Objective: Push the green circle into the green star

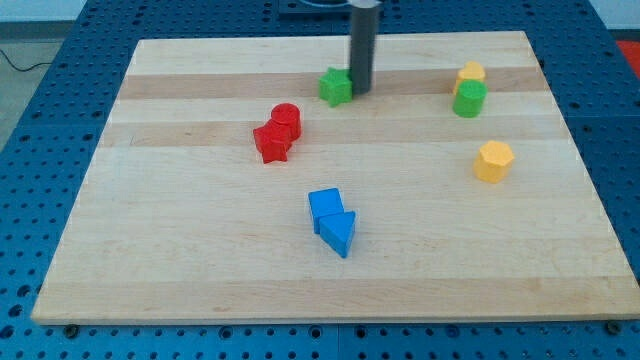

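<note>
The green star (336,87) lies near the view's top centre of the wooden board (200,270). The green circle (469,98) sits far to its right, touching a yellow block (471,73) just above it. My tip (360,90) stands right beside the green star, at its right edge, and far left of the green circle.
A red circle (286,118) and a red star (271,142) touch each other left of centre. A blue cube (325,206) and a blue triangle (339,233) touch near the bottom centre. A yellow hexagon (493,161) lies at the right.
</note>
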### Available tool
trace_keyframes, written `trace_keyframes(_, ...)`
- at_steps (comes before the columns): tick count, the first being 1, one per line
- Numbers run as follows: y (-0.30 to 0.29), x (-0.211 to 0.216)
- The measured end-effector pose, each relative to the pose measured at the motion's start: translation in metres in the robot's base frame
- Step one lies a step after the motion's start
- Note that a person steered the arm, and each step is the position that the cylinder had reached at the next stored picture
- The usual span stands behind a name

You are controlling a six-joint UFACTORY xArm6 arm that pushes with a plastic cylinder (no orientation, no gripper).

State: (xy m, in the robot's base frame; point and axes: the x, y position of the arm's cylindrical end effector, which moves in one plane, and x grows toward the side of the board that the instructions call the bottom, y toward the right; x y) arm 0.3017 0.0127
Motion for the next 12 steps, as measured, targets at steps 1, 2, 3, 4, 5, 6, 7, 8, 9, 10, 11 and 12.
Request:
trace_keyframes(1,-0.051,-0.017)
trace_keyframes(2,-0.046,-0.015)
trace_keyframes(3,0.007,0.002)
trace_keyframes(4,0.077,-0.004)
trace_keyframes(5,0.140,-0.045)
trace_keyframes(6,0.217,-0.056)
trace_keyframes(7,0.297,-0.030)
trace_keyframes(8,0.314,0.019)
trace_keyframes(9,0.278,0.029)
trace_keyframes(10,0.216,0.029)
trace_keyframes(11,0.156,0.029)
trace_keyframes(12,0.147,0.041)
